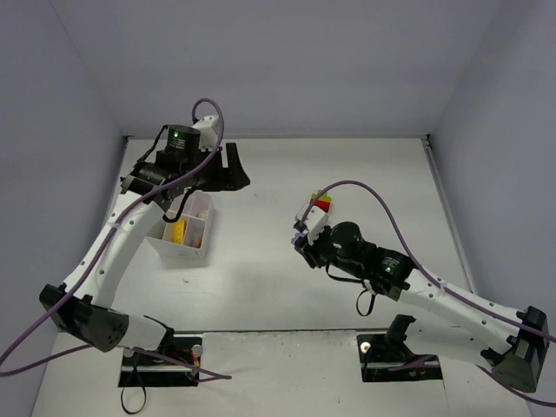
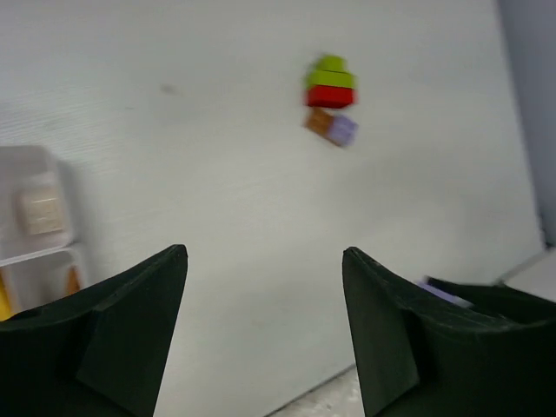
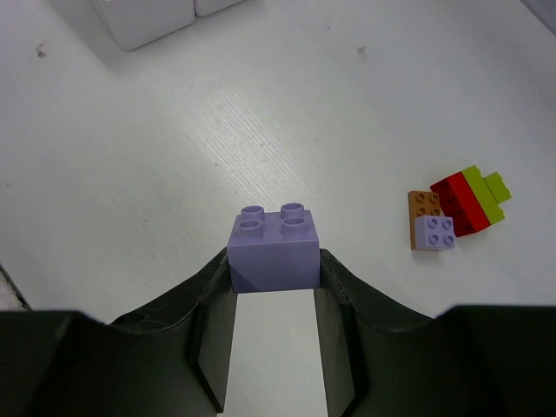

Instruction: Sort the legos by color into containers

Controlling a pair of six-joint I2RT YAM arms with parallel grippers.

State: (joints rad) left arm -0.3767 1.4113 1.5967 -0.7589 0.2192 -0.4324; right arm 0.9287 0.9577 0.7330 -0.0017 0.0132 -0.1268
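Clamping a lilac brick point(image 3: 272, 248) by its sides, the right gripper point(image 3: 274, 265) is holding it over the table point(image 3: 130, 174), jaws closed only as far as the brick allows. In the top view its wrist is hiding part of a small pile of bricks point(image 3: 456, 213) lying nearby: green, red, orange-brown and a second lilac, all touching. The tray point(image 1: 187, 250) is sitting well to the left and is cut off in both wrist views. Blur is obscuring its cells, though a beige brick point(image 2: 41, 213) is showing in one. The left gripper point(image 2: 265, 261) is hanging wide open at the tray's far side, gripping nothing.
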